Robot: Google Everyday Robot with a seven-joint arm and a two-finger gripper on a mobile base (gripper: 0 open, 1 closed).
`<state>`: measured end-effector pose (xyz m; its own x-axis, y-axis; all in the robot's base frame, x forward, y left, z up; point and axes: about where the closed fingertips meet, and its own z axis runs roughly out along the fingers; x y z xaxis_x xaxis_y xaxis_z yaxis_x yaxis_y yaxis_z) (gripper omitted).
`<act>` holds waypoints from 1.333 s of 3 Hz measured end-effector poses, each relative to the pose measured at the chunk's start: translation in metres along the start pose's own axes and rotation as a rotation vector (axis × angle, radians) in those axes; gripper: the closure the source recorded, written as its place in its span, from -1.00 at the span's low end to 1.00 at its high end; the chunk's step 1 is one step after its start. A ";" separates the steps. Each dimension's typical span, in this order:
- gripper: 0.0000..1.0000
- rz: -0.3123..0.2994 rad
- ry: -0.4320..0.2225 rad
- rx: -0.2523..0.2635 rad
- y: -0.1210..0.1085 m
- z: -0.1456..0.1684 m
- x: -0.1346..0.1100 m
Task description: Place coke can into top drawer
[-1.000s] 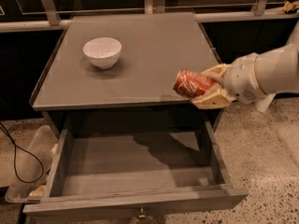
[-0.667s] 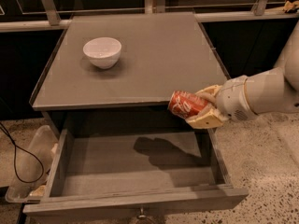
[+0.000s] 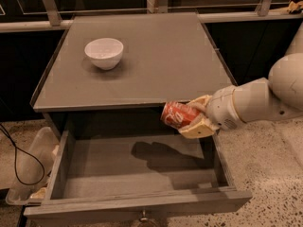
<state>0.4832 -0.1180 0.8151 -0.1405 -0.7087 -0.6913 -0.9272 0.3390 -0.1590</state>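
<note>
The coke can [image 3: 177, 114], red with white lettering, lies on its side in my gripper [image 3: 195, 117]. The gripper's pale fingers are shut on its right end. It hangs above the right rear part of the open top drawer [image 3: 137, 167], just in front of the cabinet top's front edge. The drawer is pulled out, its grey flat bottom bare, with the can's shadow on it. A small metal pull [image 3: 143, 217] shows on its front panel. My white arm [image 3: 255, 103] comes in from the right.
A white bowl [image 3: 104, 52] stands on the grey cabinet top [image 3: 156, 60] at the back left. A clear plastic bin [image 3: 33, 169] and a black cable [image 3: 14, 160] lie on the floor to the left. A rail runs behind the cabinet.
The gripper with the coke can has moved left and down, from beside the cabinet top's right edge to over the open drawer.
</note>
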 end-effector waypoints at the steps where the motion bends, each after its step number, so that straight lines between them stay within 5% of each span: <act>1: 1.00 0.005 0.016 -0.072 0.022 0.046 0.009; 2: 1.00 -0.003 0.046 -0.094 0.038 0.082 0.020; 4: 1.00 -0.015 0.068 -0.040 0.052 0.145 0.038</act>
<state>0.4797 -0.0374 0.6778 -0.1491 -0.7545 -0.6391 -0.9422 0.3046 -0.1398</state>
